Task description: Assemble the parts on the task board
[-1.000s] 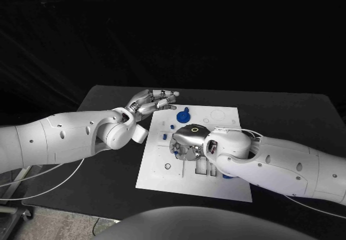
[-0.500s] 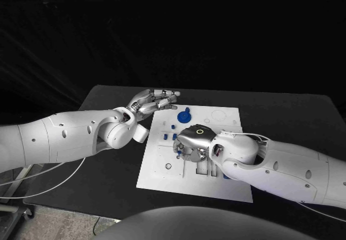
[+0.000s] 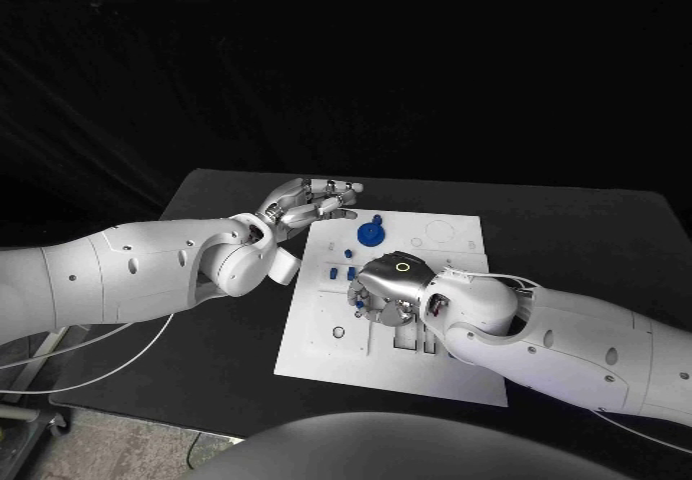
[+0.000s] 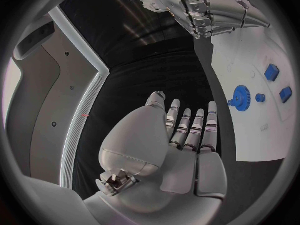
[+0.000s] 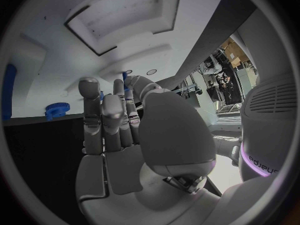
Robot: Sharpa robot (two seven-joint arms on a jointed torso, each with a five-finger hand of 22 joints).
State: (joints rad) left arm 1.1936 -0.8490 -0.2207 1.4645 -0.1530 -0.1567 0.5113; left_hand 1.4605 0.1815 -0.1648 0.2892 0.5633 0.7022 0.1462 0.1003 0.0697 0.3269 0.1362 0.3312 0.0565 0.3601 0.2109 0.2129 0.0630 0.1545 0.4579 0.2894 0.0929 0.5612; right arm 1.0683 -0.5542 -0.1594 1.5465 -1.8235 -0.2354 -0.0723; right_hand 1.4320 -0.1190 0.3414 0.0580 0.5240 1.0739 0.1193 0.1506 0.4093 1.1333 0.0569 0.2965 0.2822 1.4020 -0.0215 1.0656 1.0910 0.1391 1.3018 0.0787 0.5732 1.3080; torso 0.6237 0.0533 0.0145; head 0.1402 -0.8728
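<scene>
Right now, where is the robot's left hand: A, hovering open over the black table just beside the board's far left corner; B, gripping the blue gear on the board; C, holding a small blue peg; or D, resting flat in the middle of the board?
A: the left hand is open, holding nothing, beside the task board, apart from the blue gear.

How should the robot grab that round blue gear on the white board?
Probably from straight above, fingers pinching the blue gear across its toothed rim. It seems to lie flat on the task board, so no side offers a handle. The left hand, empty and nearest, looks best placed.
</scene>
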